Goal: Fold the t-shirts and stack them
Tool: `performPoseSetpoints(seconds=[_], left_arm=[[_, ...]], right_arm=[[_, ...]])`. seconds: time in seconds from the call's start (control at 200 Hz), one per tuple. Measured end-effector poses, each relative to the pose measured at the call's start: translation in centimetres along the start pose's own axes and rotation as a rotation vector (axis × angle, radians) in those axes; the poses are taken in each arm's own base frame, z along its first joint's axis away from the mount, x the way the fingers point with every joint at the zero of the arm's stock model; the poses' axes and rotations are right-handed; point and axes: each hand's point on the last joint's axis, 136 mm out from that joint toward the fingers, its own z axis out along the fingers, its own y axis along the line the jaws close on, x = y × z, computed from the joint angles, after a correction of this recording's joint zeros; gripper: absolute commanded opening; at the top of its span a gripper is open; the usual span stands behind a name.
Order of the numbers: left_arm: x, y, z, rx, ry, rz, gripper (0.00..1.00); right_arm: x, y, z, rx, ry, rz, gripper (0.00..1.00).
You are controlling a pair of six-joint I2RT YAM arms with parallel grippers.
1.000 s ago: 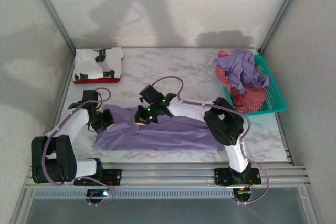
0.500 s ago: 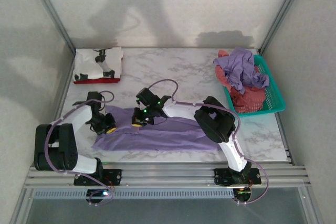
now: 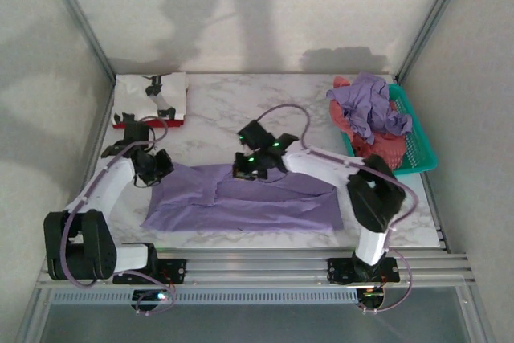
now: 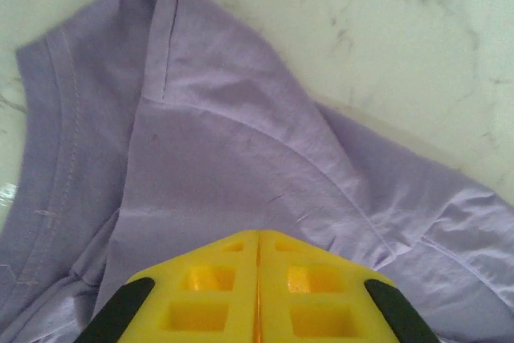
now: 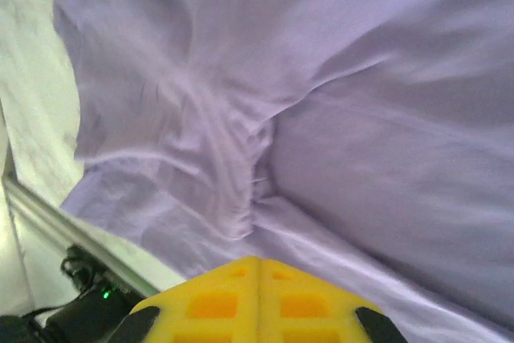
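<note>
Lavender t-shirt (image 3: 241,202): lies spread out and partly folded across the near middle of the marble table (image 3: 241,110), with a hemmed edge and a sleeve seam visible in the left wrist view (image 4: 241,150).
Left gripper (image 3: 159,165): sits at the shirt's far left corner; its yellow fingers (image 4: 201,295) are pressed tight together well above the cloth, with nothing seen between them.
Right gripper (image 3: 243,168): is over the shirt's far edge, near the middle; its jaws are clenched, and a bunched ridge of cloth (image 5: 245,190) runs toward the tips. I cannot tell whether any cloth is pinched.
Folded stack: in the far left corner, a white t-shirt with black print (image 3: 152,94) rests on a red t-shirt (image 3: 144,124).
Teal basket (image 3: 418,146): stands at the far right and holds a crumpled lavender t-shirt (image 3: 368,106) on top of a coral-red t-shirt (image 3: 377,152).
</note>
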Motion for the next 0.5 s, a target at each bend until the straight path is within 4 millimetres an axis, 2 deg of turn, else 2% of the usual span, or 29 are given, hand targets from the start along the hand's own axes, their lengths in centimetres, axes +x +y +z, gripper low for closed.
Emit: performPoseSetpoints(seconds=[0.065, 0.135, 0.2, 0.28, 0.375, 0.501], left_arm=[[1.1, 0.3, 0.9, -0.005, 0.029, -0.001, 0.06], [2.1, 0.4, 1.8, -0.008, 0.056, 0.000, 0.05], [2.8, 0.5, 2.4, -0.009, 0.071, 0.005, 0.05], [3.5, 0.8, 3.1, -0.015, 0.084, 0.004, 0.05], [3.7, 1.1, 3.9, -0.024, 0.099, -0.002, 0.05], [3.8, 1.1, 4.8, -0.029, 0.109, -0.003, 0.04]], right_arm=[[-0.6, -3.5, -1.5, 0.065, -0.042, 0.038, 0.02], [-0.1, -8.1, -2.1, 0.163, -0.050, 0.090, 0.01], [1.3, -12.5, -2.4, 0.260, -0.031, 0.141, 0.00], [3.5, -16.5, -2.7, 0.357, 0.002, 0.189, 0.00], [5.2, -19.3, -3.6, 0.414, 0.012, 0.236, 0.00], [5.9, -20.9, -4.8, 0.440, -0.009, 0.279, 0.00]])
